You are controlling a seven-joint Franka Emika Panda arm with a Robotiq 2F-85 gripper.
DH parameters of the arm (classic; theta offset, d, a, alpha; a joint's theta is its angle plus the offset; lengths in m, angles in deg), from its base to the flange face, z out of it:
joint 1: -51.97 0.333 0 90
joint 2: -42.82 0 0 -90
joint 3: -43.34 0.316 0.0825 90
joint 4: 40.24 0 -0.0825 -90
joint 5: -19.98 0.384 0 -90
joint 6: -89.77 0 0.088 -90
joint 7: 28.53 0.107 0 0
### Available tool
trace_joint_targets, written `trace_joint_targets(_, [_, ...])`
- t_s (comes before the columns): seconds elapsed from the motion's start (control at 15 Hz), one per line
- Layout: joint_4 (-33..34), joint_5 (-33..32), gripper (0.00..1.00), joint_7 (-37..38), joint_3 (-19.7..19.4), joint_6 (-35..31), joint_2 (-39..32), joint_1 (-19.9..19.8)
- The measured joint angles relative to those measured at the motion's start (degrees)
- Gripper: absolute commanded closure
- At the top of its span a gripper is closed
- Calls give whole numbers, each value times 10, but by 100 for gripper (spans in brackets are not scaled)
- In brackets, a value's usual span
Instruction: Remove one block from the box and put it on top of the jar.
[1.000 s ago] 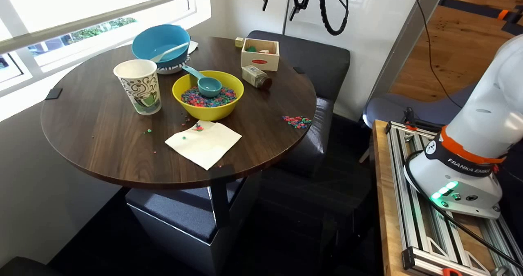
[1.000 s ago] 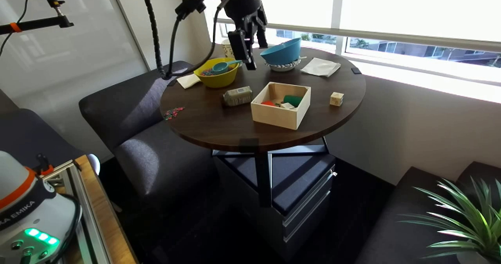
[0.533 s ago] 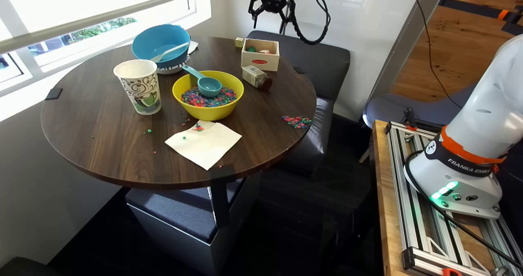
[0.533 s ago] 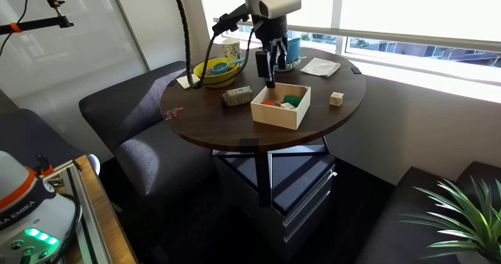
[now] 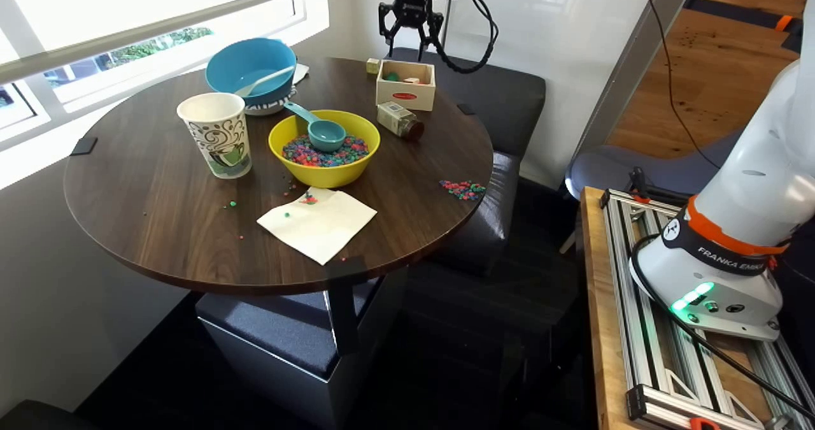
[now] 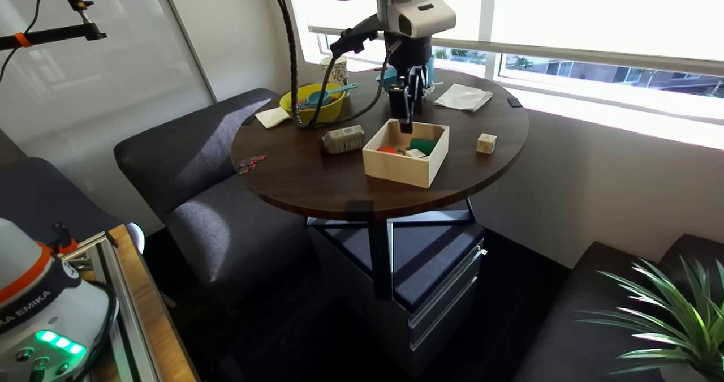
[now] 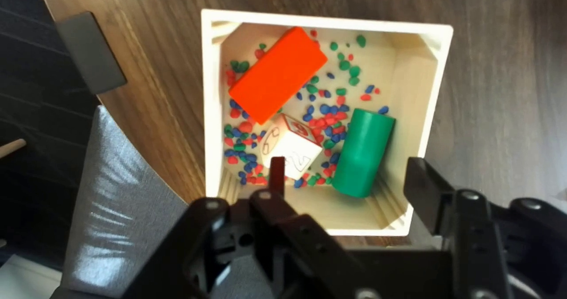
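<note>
The empty black two-fingered gripper [image 7: 347, 172] hangs parted over the tan wooden box [image 7: 212, 113]. Inside, the green cylindrical block [image 7: 364, 153] lies near one edge, so a lowered finger [image 7: 426, 186] could catch that rim.

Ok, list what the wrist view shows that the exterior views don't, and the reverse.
Only the wrist view: coloured bits over the floor of the box, and readable marks on the pale block.
Only the exterior views: the yellow bowl, paper cup, loose cube on the table and robot's base.
Shared: the box with its pale block and green cylinder, and the gripper, fingers apart.
</note>
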Motion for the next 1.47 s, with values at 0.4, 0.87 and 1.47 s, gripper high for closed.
trace_joint_targets(0.4, [16,10,37,0,-1,0,-36,0])
trace_joint_targets(0.87, [20,14,46,0,-1,-1,-50,7])
trace_joint_targets(1.47, [19,-23,68,10,-11,-6,-62,37])
